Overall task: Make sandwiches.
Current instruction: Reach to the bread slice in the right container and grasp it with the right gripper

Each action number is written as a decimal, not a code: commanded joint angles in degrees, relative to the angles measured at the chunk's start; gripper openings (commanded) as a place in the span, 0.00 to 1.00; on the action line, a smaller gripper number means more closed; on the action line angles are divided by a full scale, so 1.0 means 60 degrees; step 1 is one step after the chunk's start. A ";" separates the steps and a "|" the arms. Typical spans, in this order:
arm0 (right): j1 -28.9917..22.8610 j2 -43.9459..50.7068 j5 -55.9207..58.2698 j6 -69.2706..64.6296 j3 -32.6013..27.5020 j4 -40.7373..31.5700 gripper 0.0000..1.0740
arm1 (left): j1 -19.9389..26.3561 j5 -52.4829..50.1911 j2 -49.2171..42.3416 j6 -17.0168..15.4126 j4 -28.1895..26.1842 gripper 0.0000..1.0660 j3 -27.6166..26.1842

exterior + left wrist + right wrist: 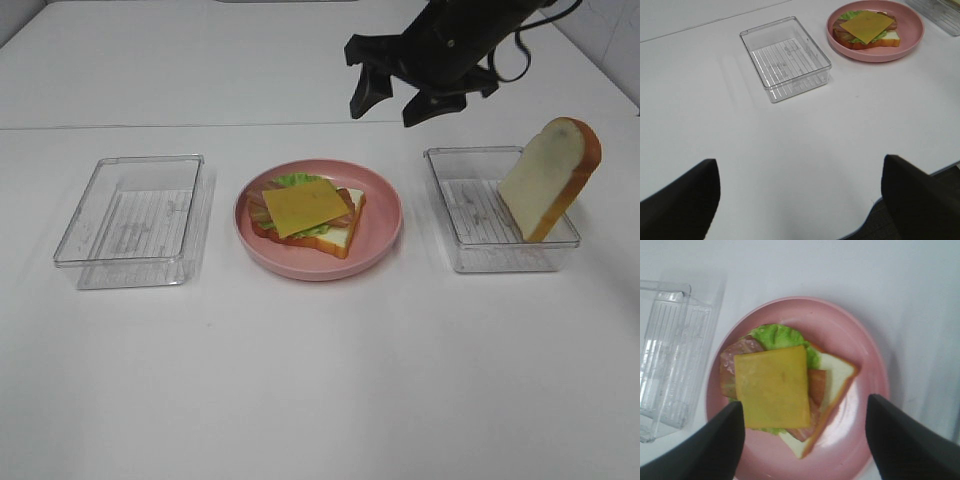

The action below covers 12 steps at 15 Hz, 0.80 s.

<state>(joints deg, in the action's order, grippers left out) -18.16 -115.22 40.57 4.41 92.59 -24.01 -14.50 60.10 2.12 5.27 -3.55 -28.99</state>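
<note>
The right gripper [395, 103] hangs above the table behind the plate [385, 215], jaws spread wide and holding nothing. Its wrist camera looks straight down on the open stack [782, 392]: a bread base, lettuce [777, 336], bacon [812, 390] and a cheese [304, 206] square on top, all inside the pink rim. The piece that is missing, the top slice [550, 178], stands on edge in the right tray [450, 225], leaning against that tray's far right wall, crust uppermost. From the gripper it lies to the right and nearer the camera, so I judge the next move is a short sideways reach to the slice, then back to the plate. The slice's long axis runs up and tilted, which should suit a pinch across its flat faces from above. The right arm is clearly the nearer one.

The left gripper [800, 200] waits high at the near left, well apart from everything; only two dark fingers show at the wrist view's edge, set wide apart with nothing between them. The left tray [130, 215] sits beside the plate and looks bare, though clear plastic could hide something thin.

The table [320, 380] is plain white and flat, with free room around both trays and the plate.
</note>
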 commanded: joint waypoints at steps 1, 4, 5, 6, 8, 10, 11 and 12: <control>0.0057 0.0898 0.0401 -0.1308 -0.0019 0.2282 0.61 | -0.0019 -0.0086 -0.0048 -0.0067 -0.0029 0.78 0.0048; 0.0640 0.1671 0.1346 -0.2397 -0.0019 0.3782 0.61 | -0.0019 -0.0086 -0.0048 -0.0067 -0.0029 0.78 0.0048; 0.1050 0.1767 0.1805 -0.2378 -0.0019 0.3839 0.61 | -0.0019 -0.0086 -0.0048 -0.0067 -0.0029 0.78 0.0048; 0.1356 0.1786 0.2139 -0.2349 -0.0019 0.3848 0.61 | -0.0019 -0.0086 -0.0048 -0.0067 -0.0029 0.78 0.0048; 0.2301 0.1662 0.2473 -0.2349 -0.0019 0.3839 0.64 | -0.0019 -0.0086 -0.0048 -0.0067 -0.0029 0.78 0.0048; 0.3065 0.1385 0.2473 -0.2215 -0.0019 0.3762 0.65 | -0.0019 -0.0086 -0.0048 -0.0067 -0.0029 0.78 0.0048; 0.3352 0.1213 0.2473 -0.1986 -0.0019 0.3533 0.65 | -0.0019 -0.0086 -0.0048 -0.0067 -0.0029 0.78 0.0048; 0.3600 0.1012 0.2473 -0.1576 -0.0019 0.3075 0.65 | -0.0019 -0.0086 -0.0048 -0.0067 -0.0029 0.78 0.0048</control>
<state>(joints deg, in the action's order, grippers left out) 2.98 -108.80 55.35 -6.36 92.59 -4.47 -14.50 60.10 2.12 5.27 -3.55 -28.99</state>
